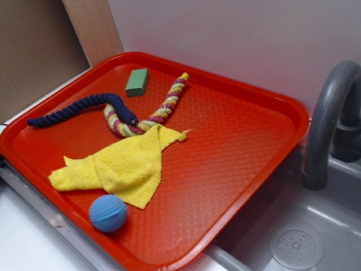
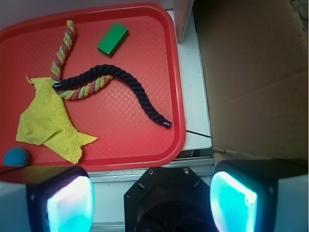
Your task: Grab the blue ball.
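Note:
The blue ball [image 1: 108,213], a small light-blue dimpled sphere, lies on the red tray [image 1: 242,147] near its front edge, just below the yellow cloth [image 1: 121,165]. In the wrist view the ball [image 2: 16,157] shows at the far left edge, partly cut off by a finger. My gripper [image 2: 152,200] is open and empty, its two fingers wide apart at the bottom of the wrist view, off the tray's edge and well to the side of the ball. The gripper is not seen in the exterior view.
On the tray lie a green block [image 1: 137,82], a dark navy rope [image 1: 79,108] and a striped rope [image 1: 163,107]. A grey sink [image 1: 293,237] with a faucet [image 1: 327,124] is at the right. Cardboard [image 2: 251,72] stands beside the tray.

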`<action>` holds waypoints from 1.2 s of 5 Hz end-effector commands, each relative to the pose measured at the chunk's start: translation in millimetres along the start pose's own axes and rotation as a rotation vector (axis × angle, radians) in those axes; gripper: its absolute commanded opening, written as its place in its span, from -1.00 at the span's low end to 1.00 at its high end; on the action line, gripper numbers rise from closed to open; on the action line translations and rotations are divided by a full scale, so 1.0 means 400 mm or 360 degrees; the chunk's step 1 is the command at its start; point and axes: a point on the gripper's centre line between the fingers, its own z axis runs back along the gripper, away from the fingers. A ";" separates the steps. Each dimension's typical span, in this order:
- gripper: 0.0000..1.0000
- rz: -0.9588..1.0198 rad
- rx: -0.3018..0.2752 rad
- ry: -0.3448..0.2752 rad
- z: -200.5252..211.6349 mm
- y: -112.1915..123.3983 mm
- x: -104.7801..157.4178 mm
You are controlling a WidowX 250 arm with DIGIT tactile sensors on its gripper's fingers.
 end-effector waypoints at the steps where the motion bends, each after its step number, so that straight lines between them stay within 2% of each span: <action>1: 1.00 0.0000 0.0000 0.0000 0.000 0.000 0.000; 2: 1.00 0.0005 -0.0086 -0.0100 -0.018 -0.070 0.023; 3: 1.00 -0.0042 -0.0196 -0.0057 -0.045 -0.156 0.044; 4: 1.00 -0.0080 -0.0247 -0.0007 -0.077 -0.256 0.050; 6: 1.00 -0.0101 -0.0373 0.0169 -0.156 -0.461 -0.028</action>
